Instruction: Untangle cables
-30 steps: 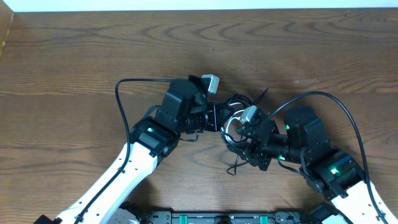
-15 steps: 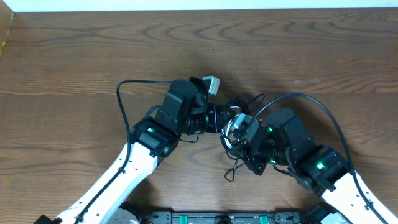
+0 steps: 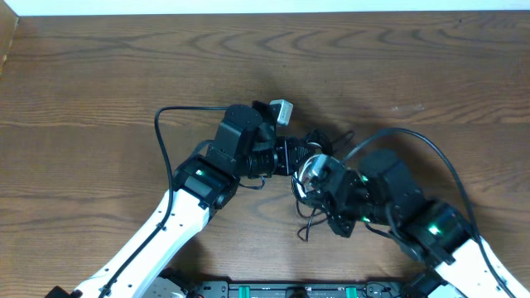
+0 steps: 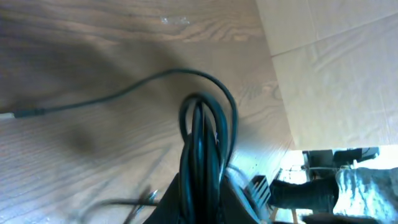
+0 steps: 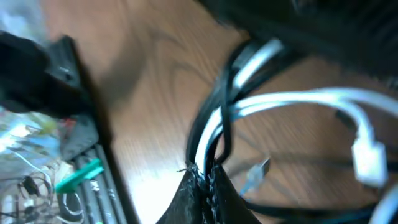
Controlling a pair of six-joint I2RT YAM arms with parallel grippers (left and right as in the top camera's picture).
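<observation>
A loose tail (image 3: 307, 226) of black cord hangs nearest above the wooden surface (image 3: 99, 74). Just beyond it, the right end effector (image 5: 205, 182) is clamped shut on black and white strands of the cables (image 3: 309, 172). The left end effector (image 4: 199, 186), closed on black loops, holds the bundle's far-left side. The tangle lies pinched between them, its span running near-right to far-left.

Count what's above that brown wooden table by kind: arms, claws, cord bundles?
Tangled bundle of thin black and white cables: 1
White-and-black robot arms: 2, left arm, right arm
Black two-finger grippers: 2, left gripper, right gripper, both shut on that bundle
Total: 5
</observation>
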